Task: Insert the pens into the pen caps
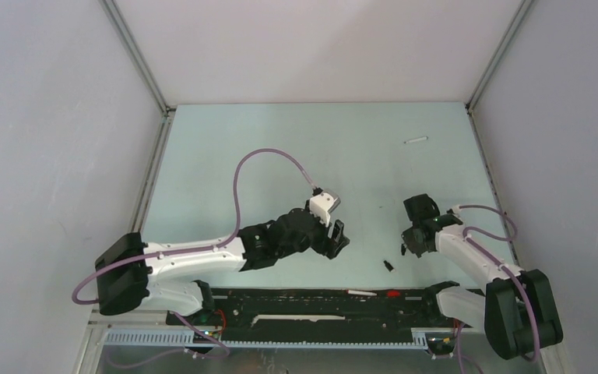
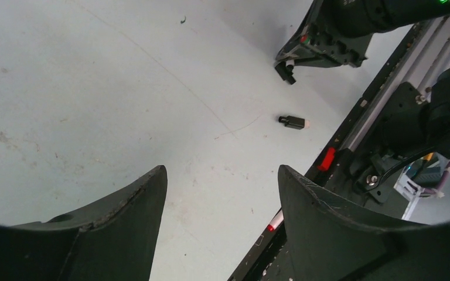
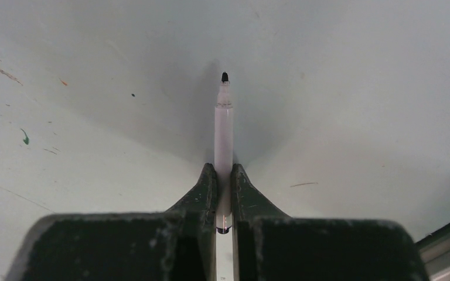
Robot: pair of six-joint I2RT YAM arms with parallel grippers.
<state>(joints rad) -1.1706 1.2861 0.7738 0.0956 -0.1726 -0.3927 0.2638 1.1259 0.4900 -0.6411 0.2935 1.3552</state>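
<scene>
My right gripper (image 3: 223, 173) is shut on a white pen (image 3: 223, 132), which sticks straight out ahead of the fingers with its small black writing tip (image 3: 225, 76) bare and close above the table. In the top view this gripper (image 1: 407, 246) hangs low at the right. A black pen cap (image 1: 388, 266) lies on the table just left of it, also seen as the cap (image 2: 293, 122) in the left wrist view. My left gripper (image 2: 222, 175) is open and holds nothing; it (image 1: 336, 236) hovers left of the cap. A second white pen (image 1: 415, 140) lies at the far right.
A black rail (image 1: 311, 300) runs along the near edge, with a white red-tipped pen (image 2: 274, 221) lying on it and a red part (image 2: 327, 158) further along. White enclosure walls (image 1: 62, 156) stand on three sides. A purple cable (image 1: 265, 156) loops above the left arm.
</scene>
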